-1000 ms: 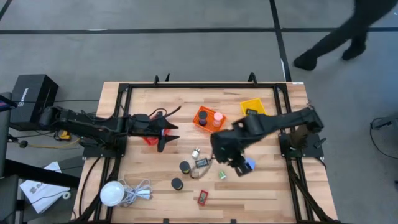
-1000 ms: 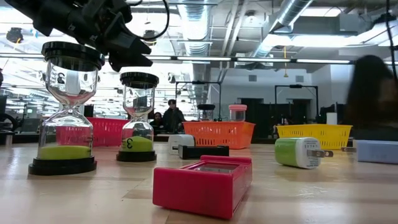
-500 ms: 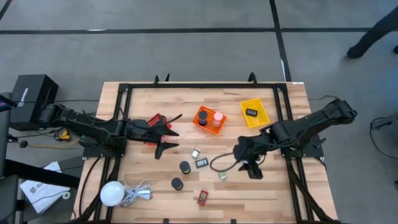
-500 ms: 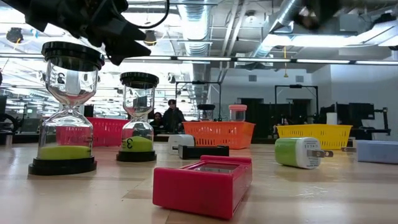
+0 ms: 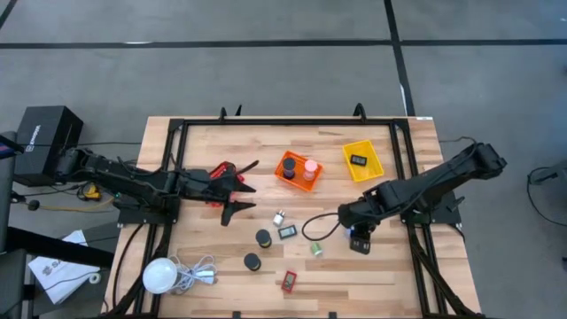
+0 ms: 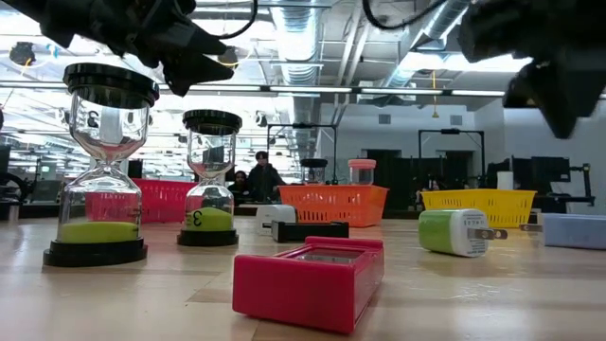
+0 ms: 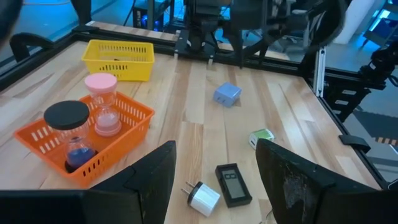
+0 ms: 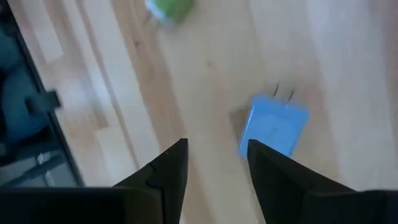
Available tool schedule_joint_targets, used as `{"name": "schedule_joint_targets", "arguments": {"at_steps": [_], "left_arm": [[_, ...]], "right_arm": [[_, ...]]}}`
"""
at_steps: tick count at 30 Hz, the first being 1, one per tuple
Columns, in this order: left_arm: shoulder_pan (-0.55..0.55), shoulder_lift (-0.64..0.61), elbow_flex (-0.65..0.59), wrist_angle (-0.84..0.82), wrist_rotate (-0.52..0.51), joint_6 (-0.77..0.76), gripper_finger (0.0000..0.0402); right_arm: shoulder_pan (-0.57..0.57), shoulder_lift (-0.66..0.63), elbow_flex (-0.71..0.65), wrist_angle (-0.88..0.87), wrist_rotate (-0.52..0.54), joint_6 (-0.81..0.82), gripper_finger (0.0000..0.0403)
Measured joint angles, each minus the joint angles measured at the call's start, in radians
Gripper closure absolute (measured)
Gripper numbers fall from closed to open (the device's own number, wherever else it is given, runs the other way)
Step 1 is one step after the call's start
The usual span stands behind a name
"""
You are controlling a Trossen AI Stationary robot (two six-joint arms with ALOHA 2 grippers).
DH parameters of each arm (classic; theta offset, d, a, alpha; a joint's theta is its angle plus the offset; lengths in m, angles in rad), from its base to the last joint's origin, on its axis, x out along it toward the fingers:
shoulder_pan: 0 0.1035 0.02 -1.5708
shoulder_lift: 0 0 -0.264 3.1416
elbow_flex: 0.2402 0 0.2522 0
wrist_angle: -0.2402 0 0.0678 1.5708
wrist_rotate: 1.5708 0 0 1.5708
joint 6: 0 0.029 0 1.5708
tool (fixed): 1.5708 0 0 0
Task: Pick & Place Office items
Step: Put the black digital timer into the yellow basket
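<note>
My right gripper is open and empty above the table's right part, over a blue plug block that lies flat on the wood. A green plug piece lies to the left of it. My left gripper is open and empty, raised beside the red basket. Two black-capped hourglasses stand upright. A red rectangular piece, a black rectangular piece and a white plug lie on the wood at mid-table.
The orange basket holds a pink and a black-capped hourglass. The yellow basket holds a small black piece. A white globe with coiled cord lies at the near left corner. A black frame rims the table.
My right gripper has swung from mid-table toward the table's right edge and come down over the blue plug block, still open. A person beyond the table's far edge has walked out of view.
</note>
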Motion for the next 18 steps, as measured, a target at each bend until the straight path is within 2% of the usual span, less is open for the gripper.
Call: {"name": "schedule_joint_targets", "arguments": {"at_steps": [9,18], "left_arm": [[0.006,0.0,0.0,0.042,0.0,0.032,0.0183],[0.036,0.0,0.0,0.126,0.0,0.12,0.0183]], "right_arm": [[-0.072,0.107,0.0,-0.049,-0.037,-0.053,0.0236],[-0.089,0.141,0.001,-0.067,-0.036,-0.124,0.0174]]}}
